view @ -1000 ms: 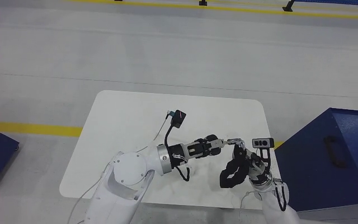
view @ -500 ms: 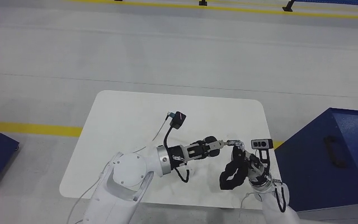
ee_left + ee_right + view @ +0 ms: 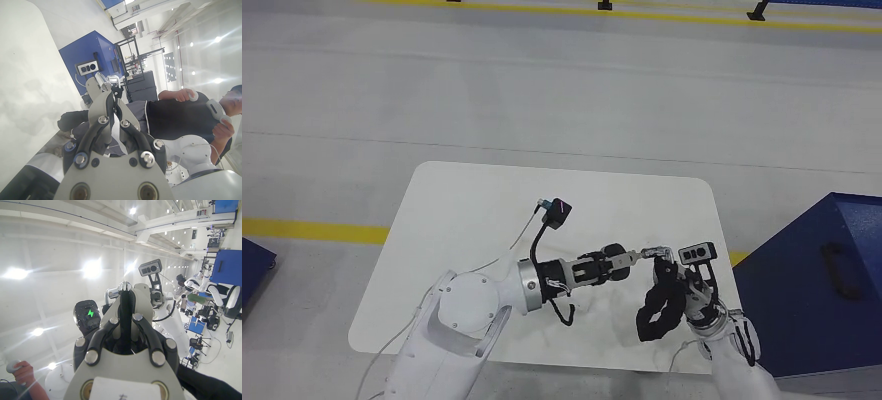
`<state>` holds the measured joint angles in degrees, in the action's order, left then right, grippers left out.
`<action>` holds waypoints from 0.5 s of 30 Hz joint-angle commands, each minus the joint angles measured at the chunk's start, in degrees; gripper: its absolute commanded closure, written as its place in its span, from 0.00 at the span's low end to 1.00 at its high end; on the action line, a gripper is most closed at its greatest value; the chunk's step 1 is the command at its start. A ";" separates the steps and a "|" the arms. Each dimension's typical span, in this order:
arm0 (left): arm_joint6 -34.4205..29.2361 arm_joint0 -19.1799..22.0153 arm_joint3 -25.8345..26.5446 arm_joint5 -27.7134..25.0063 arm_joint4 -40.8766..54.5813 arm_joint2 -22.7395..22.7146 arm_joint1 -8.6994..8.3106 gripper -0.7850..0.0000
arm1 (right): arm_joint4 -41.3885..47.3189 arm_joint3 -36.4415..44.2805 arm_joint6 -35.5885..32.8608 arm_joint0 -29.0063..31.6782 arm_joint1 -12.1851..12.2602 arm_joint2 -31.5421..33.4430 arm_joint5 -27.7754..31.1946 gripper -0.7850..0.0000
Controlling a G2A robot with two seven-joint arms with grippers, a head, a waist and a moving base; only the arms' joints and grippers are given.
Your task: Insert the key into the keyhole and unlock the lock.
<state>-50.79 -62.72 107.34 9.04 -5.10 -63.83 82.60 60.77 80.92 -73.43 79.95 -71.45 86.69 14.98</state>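
- The left tool [image 3: 113, 97] is pinched almost shut on the small key [image 3: 645, 254].
- The key's tip is right at the silver lock [image 3: 103, 82].
- The right tool [image 3: 125, 291] squeezes the lock tight, up above the desk [image 3: 472, 220].

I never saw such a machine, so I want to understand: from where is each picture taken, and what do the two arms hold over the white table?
This is a robot with two arms. One camera looks down from above onto the white table; the other two sit on the wrists and look along each tool. The left tool is closed on a small key, aimed at the end of a shiny metal lock. The right tool grips that lock. Both things are held up, not lying on the table.
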 commanded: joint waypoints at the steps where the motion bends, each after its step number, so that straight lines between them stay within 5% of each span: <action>1: 0.06 0.16 0.01 -0.37 -0.52 0.01 -0.17 1.00 | -0.19 0.14 -0.22 -0.12 0.07 -0.12 -1.29 1.00; 15: -0.78 1.46 -0.66 -0.77 -1.59 -0.05 -1.18 1.00 | 0.94 0.23 -1.37 -1.35 0.73 0.38 -11.19 1.00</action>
<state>-51.39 -61.36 106.66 8.53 -6.46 -63.88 81.51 61.32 81.15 -74.68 78.81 -70.80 86.94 5.35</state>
